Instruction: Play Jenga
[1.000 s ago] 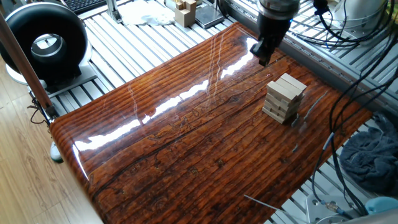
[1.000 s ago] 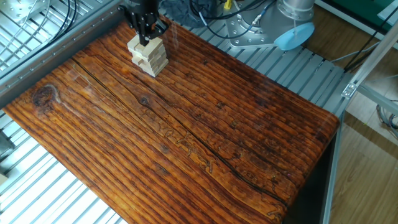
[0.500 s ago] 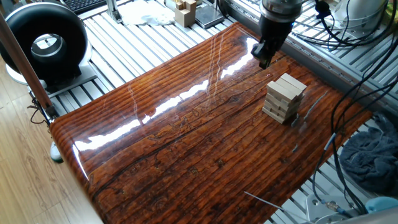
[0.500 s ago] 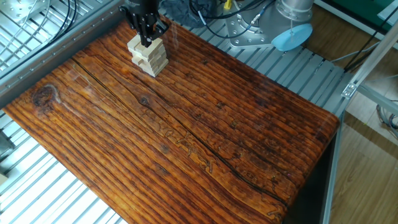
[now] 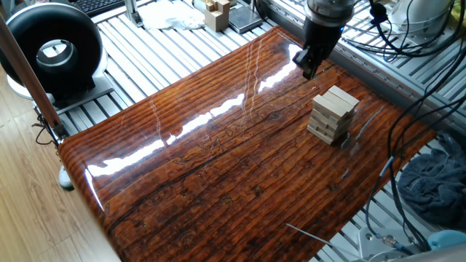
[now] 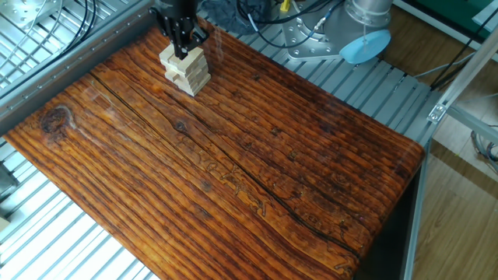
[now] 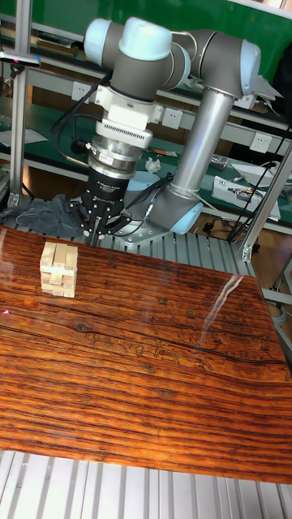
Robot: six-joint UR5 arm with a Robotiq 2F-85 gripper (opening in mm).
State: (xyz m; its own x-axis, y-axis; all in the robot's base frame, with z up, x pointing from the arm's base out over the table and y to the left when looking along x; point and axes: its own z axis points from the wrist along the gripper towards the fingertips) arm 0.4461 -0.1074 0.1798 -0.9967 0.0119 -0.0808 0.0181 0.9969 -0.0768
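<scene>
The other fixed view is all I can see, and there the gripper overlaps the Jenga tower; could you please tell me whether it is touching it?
Observer: No. In one fixed view the gripper stands apart from the Jenga tower, with bare table between them.
Operator: Thank you; is it holding a block?
Observer: The tall fixed view shows no block at its tip; whether the jaws are shut I cannot tell.

Pale matt wooden Jenga [image 5: 333, 114] bars stand on a glossy, dark-grained wooden table [image 5: 218, 153] over ribbed metal.
</scene>
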